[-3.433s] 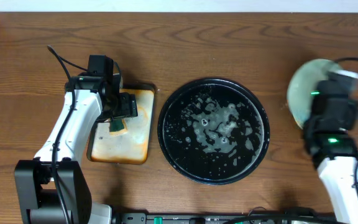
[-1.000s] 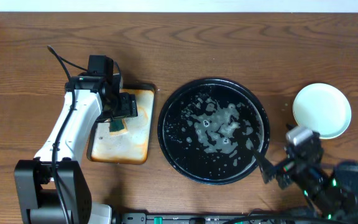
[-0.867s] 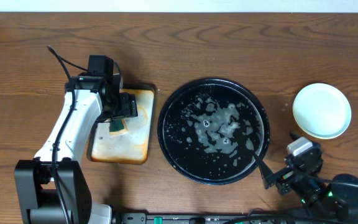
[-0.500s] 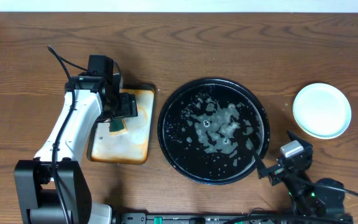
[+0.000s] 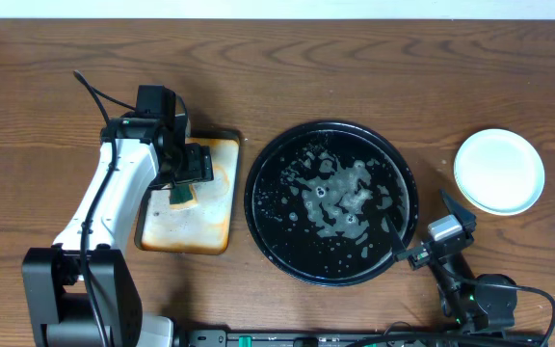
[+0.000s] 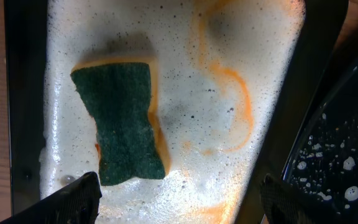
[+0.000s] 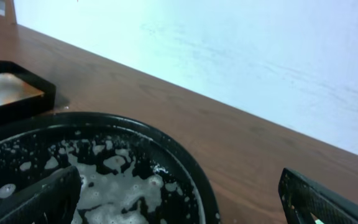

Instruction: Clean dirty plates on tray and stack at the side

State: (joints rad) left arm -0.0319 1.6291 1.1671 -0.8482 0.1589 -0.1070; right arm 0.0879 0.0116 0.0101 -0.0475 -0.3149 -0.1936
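Observation:
The round black tray [image 5: 276,237] in the middle of the table holds only white foam. A pale plate [image 5: 499,172] lies on the wood to its right; I cannot tell whether others lie under it. My right gripper [image 5: 420,224] hangs open and empty at the tray's near right rim. In the right wrist view its fingertips [image 7: 42,200] straddle the tray's foamy rim [image 7: 191,168]. Over the cream tray [image 5: 218,220], my left gripper [image 5: 193,173] stands open above a green sponge [image 6: 123,124], not touching it.
The cream tray [image 6: 229,56] is covered with foam and orange smears and sits left of the black tray [image 6: 353,155]. It also shows at the far left of the right wrist view as the cream tray [image 7: 5,90]. A pale wall runs behind the table.
The right arm left the plate at the right side, drew back to the table's near edge, then shifted left to the tray's near right rim. The left arm stayed still.

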